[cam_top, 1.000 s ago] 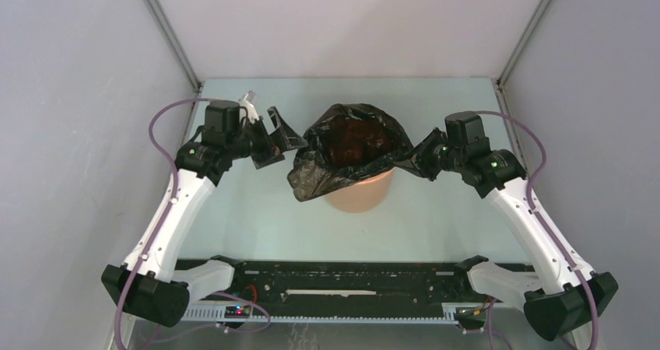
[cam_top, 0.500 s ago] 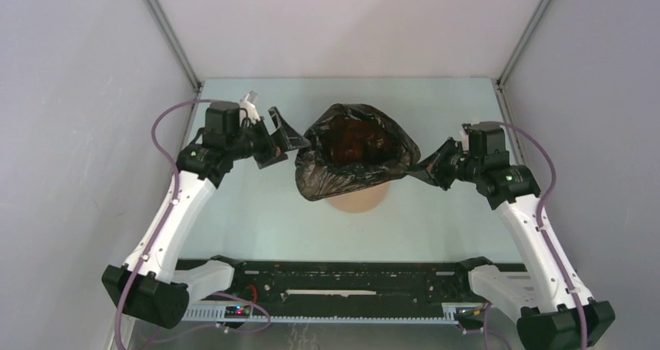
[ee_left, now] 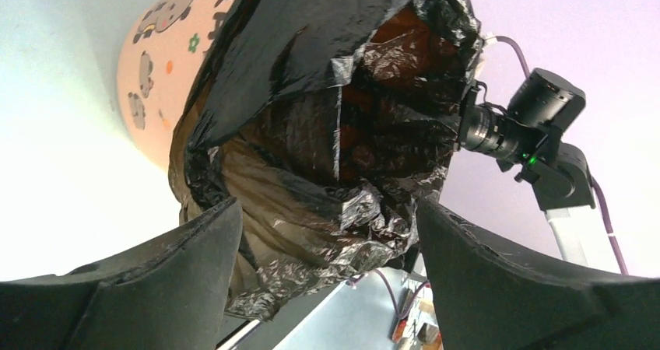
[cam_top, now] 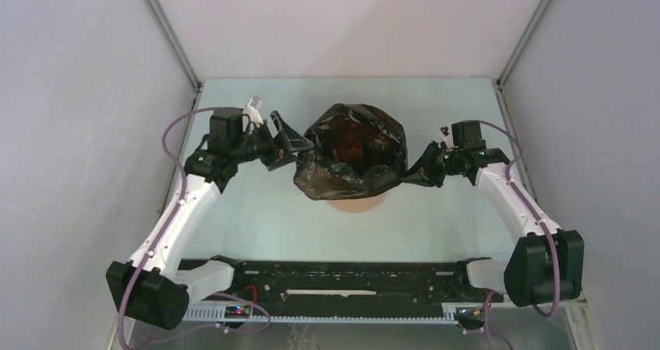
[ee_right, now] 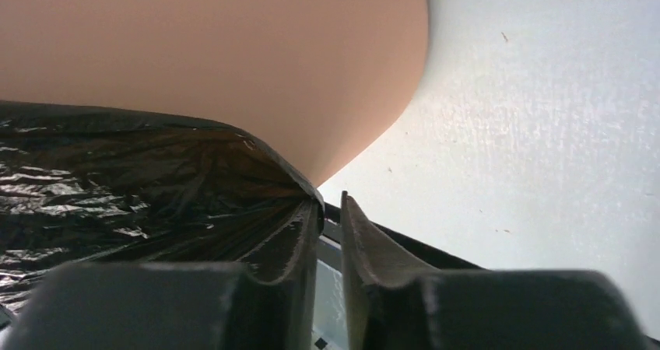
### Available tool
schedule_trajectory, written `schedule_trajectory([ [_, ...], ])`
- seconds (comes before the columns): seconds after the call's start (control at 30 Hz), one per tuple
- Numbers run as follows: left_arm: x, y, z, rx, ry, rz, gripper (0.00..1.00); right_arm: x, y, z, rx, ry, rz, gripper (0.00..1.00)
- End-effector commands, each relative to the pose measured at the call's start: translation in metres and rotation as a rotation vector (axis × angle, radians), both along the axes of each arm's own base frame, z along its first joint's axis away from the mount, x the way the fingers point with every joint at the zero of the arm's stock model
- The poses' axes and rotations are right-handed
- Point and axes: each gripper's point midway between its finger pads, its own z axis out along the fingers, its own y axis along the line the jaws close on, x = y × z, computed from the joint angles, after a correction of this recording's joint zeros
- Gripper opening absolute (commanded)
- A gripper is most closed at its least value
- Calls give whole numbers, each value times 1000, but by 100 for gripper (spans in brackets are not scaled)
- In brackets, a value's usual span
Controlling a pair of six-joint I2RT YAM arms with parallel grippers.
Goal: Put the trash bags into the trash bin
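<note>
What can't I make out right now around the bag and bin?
The bin rim and inside: top view, the bag covers them.
Whether the right fingers pinch the bag: right wrist view, film drapes one finger; top view too small.
The bin's far side: left wrist view, behind the bag.

The overhead view faces down; both wrist views closely share the bag [ee_left: 350,132].
</note>
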Motion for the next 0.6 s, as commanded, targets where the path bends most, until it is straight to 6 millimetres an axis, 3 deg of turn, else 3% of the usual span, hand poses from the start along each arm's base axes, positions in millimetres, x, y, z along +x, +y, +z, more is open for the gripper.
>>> schedule_trajectory([
  [0.0, 3, -9, 11, -71, -47, -49, 85, 1, -5, 28, -31, -142, 98, 29],
  [0.1, 8, -5, 13, -64, -65, -46, 84, -14, -10, 51, -13, -185, 108, 44],
  [0.27, 25, 11, 25, -48, -108, 0, 95, -17, -13, 104, 128, -333, 69, 64],
  [0.43, 43, 9, 33, -66, -118, -9, 97, 32, -16, 136, 260, -436, -9, 76],
  [0.57, 60, 23, 20, -12, -141, 24, 98, 77, -15, 140, 392, -420, -35, 77],
])
